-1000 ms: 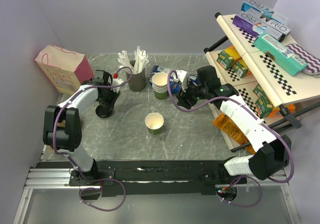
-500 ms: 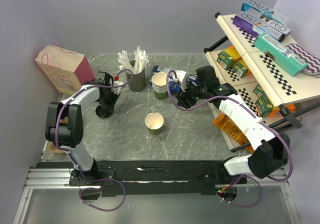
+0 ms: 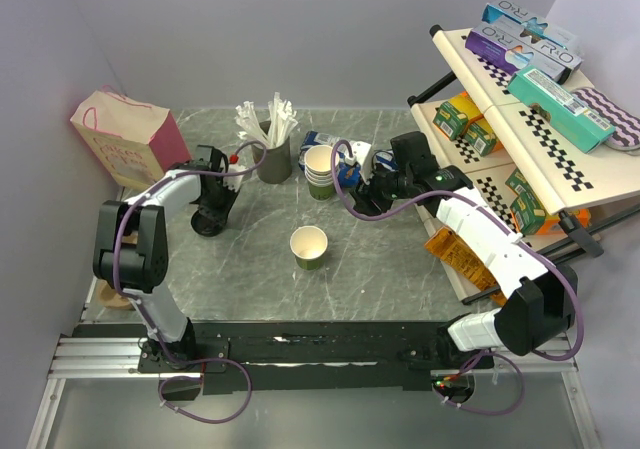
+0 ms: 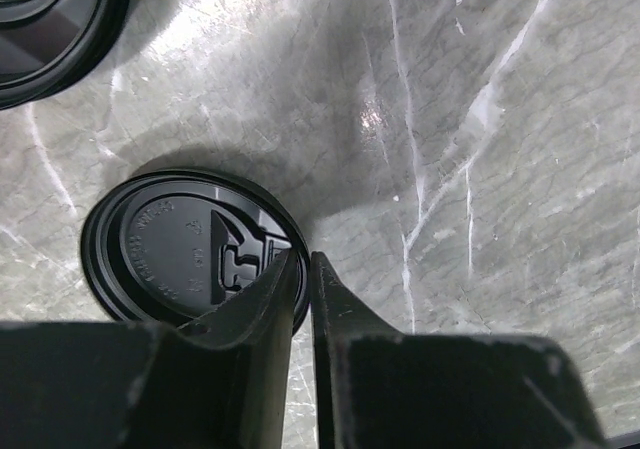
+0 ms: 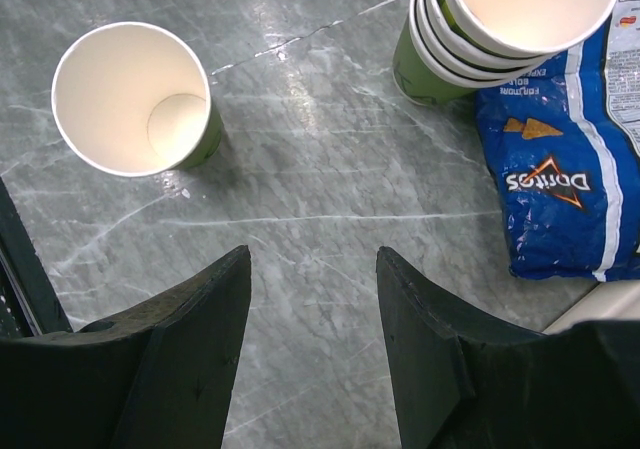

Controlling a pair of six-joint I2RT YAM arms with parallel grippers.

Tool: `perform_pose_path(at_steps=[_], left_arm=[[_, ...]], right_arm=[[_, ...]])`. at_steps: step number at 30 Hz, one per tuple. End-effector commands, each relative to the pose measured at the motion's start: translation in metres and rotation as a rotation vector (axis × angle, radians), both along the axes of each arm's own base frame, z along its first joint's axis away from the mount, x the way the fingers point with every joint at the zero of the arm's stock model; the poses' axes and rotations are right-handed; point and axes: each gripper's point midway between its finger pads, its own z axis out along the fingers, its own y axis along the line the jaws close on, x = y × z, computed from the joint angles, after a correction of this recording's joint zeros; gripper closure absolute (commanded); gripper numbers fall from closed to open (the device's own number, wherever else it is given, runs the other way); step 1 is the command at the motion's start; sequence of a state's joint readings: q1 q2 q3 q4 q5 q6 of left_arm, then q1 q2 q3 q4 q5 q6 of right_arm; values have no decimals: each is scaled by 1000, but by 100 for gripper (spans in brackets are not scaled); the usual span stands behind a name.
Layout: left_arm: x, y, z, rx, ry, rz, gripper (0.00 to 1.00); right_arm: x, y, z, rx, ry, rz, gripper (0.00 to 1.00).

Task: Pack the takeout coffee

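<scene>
Standing upright mid-table, the paper cup (image 3: pixel 309 247) has its long axis vertical and its open mouth up. It's green outside, smooth cream inside, with no lid on it. A round, glossy black plastic lid (image 4: pixel 180 254) lies flat on the marbled grey table (image 3: pixel 400 269), embossed face up. My left end effector (image 4: pixel 303 261) is squeezed to a thin slit right at its rim, and I can't tell if it's actually clamped. My right end effector (image 5: pixel 312 259) hangs open and empty near the cup and the cup stack (image 5: pixel 500 29).
</scene>
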State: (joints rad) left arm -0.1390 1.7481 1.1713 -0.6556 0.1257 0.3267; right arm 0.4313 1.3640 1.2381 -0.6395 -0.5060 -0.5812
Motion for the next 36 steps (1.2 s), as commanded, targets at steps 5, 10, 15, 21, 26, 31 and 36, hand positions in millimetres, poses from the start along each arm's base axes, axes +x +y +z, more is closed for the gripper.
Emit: perform_pose_path(at_steps=[5, 10, 15, 21, 26, 31, 36], left_arm=[[6, -1, 12, -4, -10, 16, 85], [8, 1, 17, -20, -7, 35, 87], [8, 5, 17, -84, 26, 88, 92], [11, 7, 24, -169, 34, 136, 99], [16, -3, 48, -284, 6, 135, 99], [37, 23, 77, -94, -197, 132, 99], [37, 24, 100, -34, -273, 88, 99]], right_arm=[[9, 6, 14, 30, -33, 8, 40], [10, 6, 13, 31, -29, 8, 40], [13, 9, 14, 36, -28, 13, 40], [14, 10, 14, 37, -25, 15, 40], [14, 11, 15, 42, -23, 15, 40], [13, 13, 18, 55, -20, 19, 40], [13, 15, 18, 57, -23, 21, 40]])
